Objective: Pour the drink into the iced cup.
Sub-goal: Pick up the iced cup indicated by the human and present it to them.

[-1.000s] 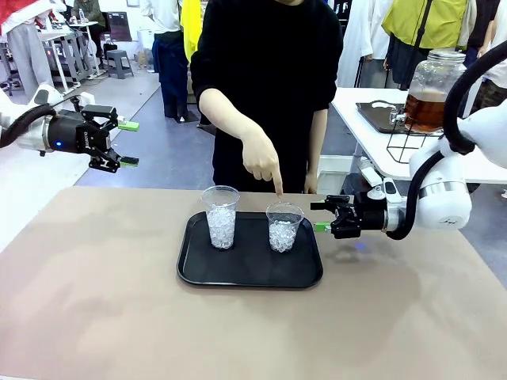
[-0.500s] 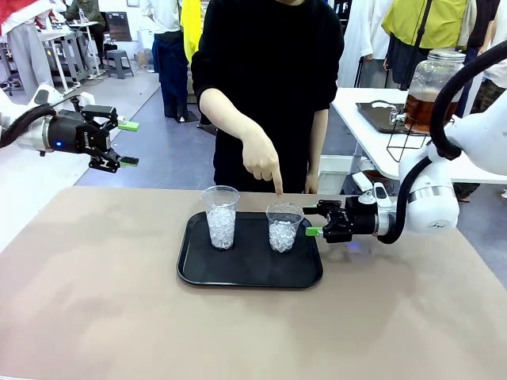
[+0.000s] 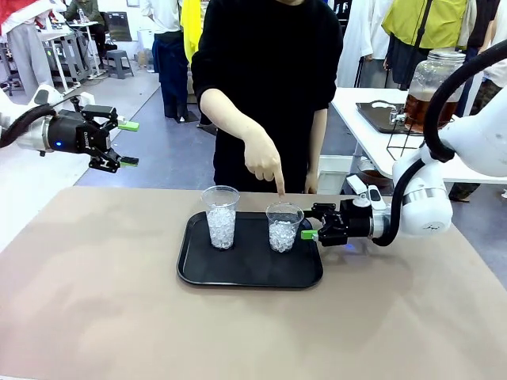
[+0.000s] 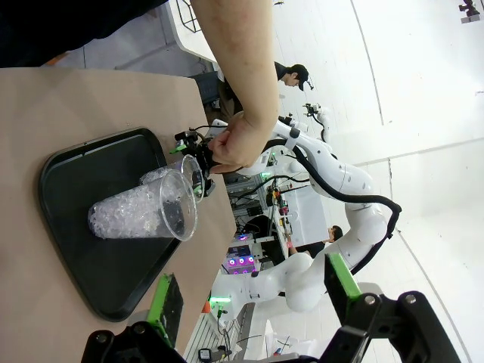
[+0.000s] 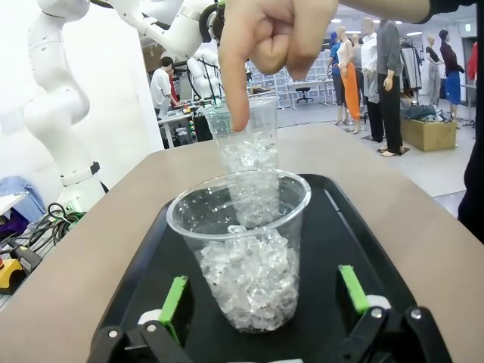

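Note:
Two clear plastic cups of ice stand on a black tray (image 3: 249, 273). A person's hand (image 3: 263, 162) points a finger down at the right iced cup (image 3: 283, 227); the left iced cup (image 3: 220, 218) stands beside it. My right gripper (image 3: 311, 221) is open, level with the right cup and just to its right. In the right wrist view that cup (image 5: 246, 249) sits between the green pads of my right gripper (image 5: 263, 295), not touched. My left gripper (image 3: 129, 143) hangs open and holds nothing, high at the far left. The amber drink (image 3: 426, 111) sits in a glass jar at the back right.
The jar (image 3: 432, 83) stands on a wire rack on a white side table (image 3: 372, 142), beyond my right arm. The person stands close behind the tray. In the left wrist view the tray (image 4: 76, 197) and both cups lie well ahead of my left gripper (image 4: 253, 291).
My right gripper has slid left over the tray's right edge until its fingers flank the right cup. The left arm and the pointing hand have stayed put.

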